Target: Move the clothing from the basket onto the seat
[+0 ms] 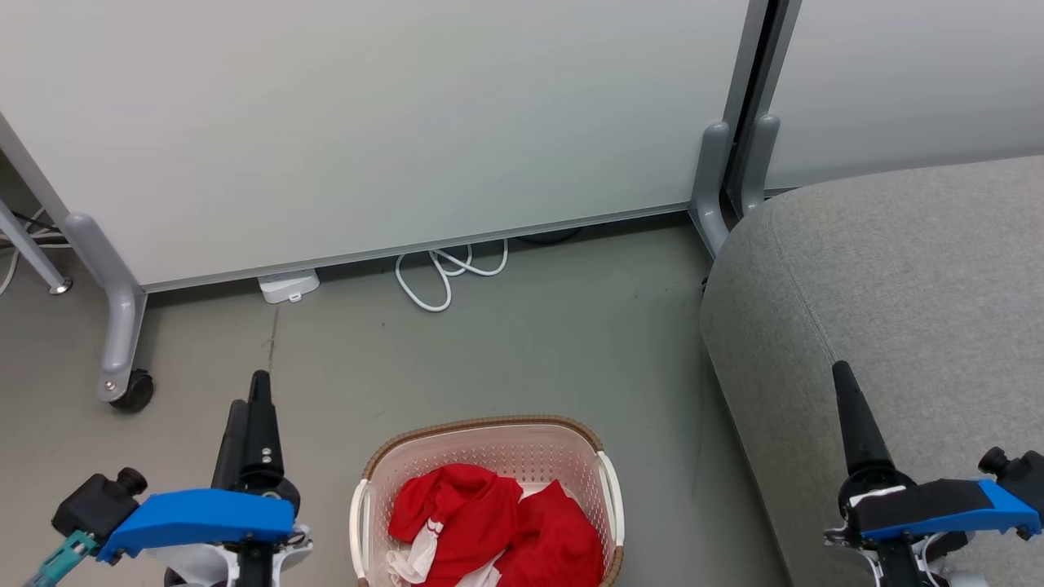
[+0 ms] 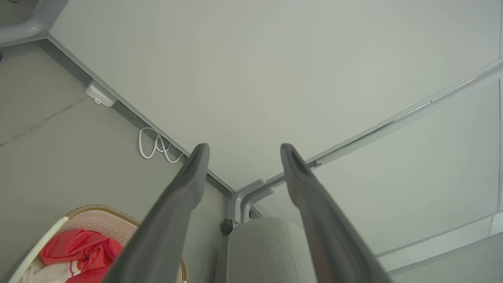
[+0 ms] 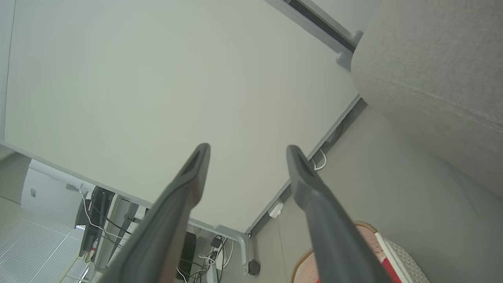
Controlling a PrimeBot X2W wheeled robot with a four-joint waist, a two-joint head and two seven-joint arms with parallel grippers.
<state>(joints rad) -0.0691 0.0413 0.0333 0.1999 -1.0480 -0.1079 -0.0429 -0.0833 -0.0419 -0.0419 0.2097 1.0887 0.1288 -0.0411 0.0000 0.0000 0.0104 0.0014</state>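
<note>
Red clothing (image 1: 489, 514) lies in the basket (image 1: 522, 452) beside the seat (image 1: 897, 285)

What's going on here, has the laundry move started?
Not yet, by the look of it. The red clothing lies heaped in the basket, which stands on the floor in front of the robot. The left gripper and the right gripper are both open and hold nothing. The left one is to the basket's left, the right one in front of the seat. No clothing lies on the part of the seat that shows.
</note>
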